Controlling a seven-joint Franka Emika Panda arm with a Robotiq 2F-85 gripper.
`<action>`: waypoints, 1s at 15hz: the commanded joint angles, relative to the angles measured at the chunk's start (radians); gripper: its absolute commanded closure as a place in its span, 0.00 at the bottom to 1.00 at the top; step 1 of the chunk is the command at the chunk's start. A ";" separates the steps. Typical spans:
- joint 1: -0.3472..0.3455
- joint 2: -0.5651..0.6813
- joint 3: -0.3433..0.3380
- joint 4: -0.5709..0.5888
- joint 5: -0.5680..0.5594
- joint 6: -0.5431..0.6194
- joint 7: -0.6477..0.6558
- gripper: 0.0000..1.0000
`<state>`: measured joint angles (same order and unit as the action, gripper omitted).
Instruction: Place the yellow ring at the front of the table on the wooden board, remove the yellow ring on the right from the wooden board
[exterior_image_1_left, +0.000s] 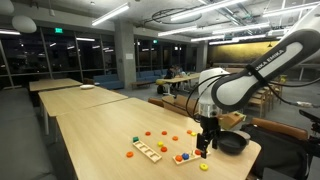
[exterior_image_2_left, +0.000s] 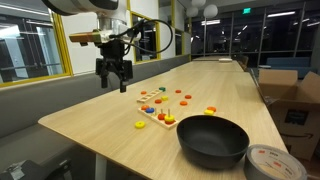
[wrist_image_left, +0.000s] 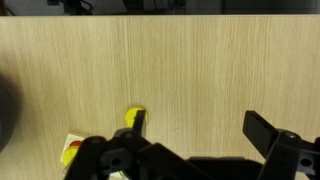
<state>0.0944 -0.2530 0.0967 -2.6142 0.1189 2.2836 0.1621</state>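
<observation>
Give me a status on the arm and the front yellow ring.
Gripper open, empty, above the table. Yellow ring on the table, off the wooden board. Black bowl nearby, not in the way.

A yellow ring (exterior_image_1_left: 204, 167) lies flat on the light-wood table (exterior_image_1_left: 90, 120) near the pegged wooden board (exterior_image_1_left: 183, 157).

The table (exterior_image_2_left: 90, 125) is pale wood – the bowl (exterior_image_2_left: 213, 142) black. Red, orange, yellow and blue rings (exterior_image_1_left: 180, 159) colour the wooden board (exterior_image_1_left: 186, 155); the gripper (exterior_image_2_left: 113, 84) is black

2 exterior views share the table (exterior_image_1_left: 90, 125) (exterior_image_2_left: 110, 125); wrist view looks down.
</observation>
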 joint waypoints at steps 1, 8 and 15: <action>0.001 0.139 -0.012 0.092 0.068 0.028 -0.008 0.00; -0.025 0.329 -0.034 0.172 0.171 0.128 -0.017 0.00; -0.083 0.429 -0.079 0.203 0.183 0.212 0.005 0.00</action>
<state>0.0267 0.1423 0.0270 -2.4416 0.2830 2.4639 0.1607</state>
